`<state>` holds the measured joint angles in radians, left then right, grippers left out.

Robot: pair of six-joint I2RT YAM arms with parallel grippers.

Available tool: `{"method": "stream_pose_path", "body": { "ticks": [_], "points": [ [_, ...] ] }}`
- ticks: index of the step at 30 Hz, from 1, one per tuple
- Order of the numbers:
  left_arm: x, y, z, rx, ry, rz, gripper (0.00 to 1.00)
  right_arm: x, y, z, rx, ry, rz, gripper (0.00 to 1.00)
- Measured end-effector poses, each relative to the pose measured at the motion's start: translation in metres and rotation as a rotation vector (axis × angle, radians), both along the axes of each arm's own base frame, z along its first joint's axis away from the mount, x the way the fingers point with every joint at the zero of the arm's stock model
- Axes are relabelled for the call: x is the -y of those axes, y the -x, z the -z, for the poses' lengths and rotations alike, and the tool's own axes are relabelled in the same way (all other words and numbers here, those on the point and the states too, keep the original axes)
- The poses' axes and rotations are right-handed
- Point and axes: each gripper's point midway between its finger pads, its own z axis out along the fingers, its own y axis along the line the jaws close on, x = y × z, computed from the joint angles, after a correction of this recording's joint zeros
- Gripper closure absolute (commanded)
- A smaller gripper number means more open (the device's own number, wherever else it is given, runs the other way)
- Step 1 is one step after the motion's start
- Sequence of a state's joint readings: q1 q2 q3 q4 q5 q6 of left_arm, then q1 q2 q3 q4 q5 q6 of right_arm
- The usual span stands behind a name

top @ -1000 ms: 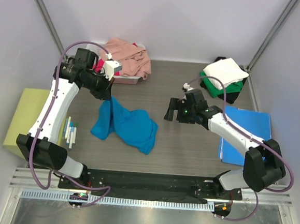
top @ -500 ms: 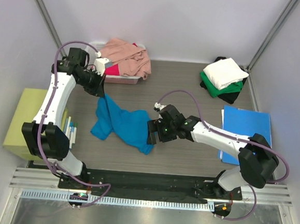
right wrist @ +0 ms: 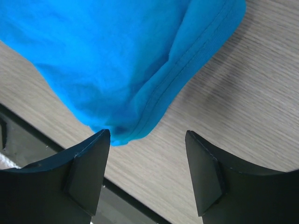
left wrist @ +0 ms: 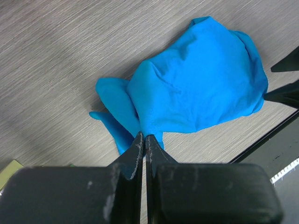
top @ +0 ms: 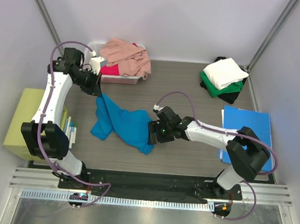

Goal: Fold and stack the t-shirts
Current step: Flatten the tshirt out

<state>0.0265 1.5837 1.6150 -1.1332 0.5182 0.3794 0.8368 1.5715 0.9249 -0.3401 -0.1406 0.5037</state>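
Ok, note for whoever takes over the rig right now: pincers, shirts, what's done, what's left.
Left pincer: shut on the teal shirt, at its far corner.
Right pincer: open, astride its near-right corner.
Teal shirt crumpled mid-table; pink shirt heaped over red shirt in the bin, back left.
Done: white shirt on green shirt, folded, back right.
Left: fold and stack teal, pink, red.

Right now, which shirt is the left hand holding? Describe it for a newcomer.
On the grey table, look at the middle, just ahead of the arms. The crumpled shirt lying there is pinched at its far-left corner by the left hand. It is the only bright blue one.
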Motion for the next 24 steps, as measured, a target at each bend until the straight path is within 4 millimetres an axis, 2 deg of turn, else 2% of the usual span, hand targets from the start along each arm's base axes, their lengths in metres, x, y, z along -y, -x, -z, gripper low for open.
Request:
{"method": "stream_pose_path", "body": {
  "ticks": [5,8,9,12,14,19,24],
  "points": [
    [0.0,0.0,0.0,0.0,0.0,0.0,1.0,-0.002,-0.001,0.017,-0.022,0.018,0.002,0.4],
    [0.0,0.0,0.0,0.0,0.001,0.0,1.0,-0.003,-0.002,0.021,-0.027,0.02,0.004,0.55],
    [0.0,0.0,0.0,0.0,0.001,0.0,1.0,-0.004,-0.002,0.021,-0.027,0.018,0.006,0.64],
    [0.0,0.0,0.0,0.0,0.001,0.0,1.0,-0.006,-0.004,0.019,-0.023,0.009,0.01,0.77],
    [0.0,0.0,0.0,0.0,0.002,0.0,1.0,-0.008,-0.005,0.017,-0.02,0.002,0.013,0.81],
    [0.0,0.0,0.001,-0.002,0.003,0.0,1.0,-0.012,-0.009,0.013,-0.01,-0.011,0.016,0.97],
    [0.0,0.001,0.001,-0.004,0.006,0.001,1.0,-0.012,-0.012,0.01,0.003,-0.008,0.02,0.99]
  ]
}}
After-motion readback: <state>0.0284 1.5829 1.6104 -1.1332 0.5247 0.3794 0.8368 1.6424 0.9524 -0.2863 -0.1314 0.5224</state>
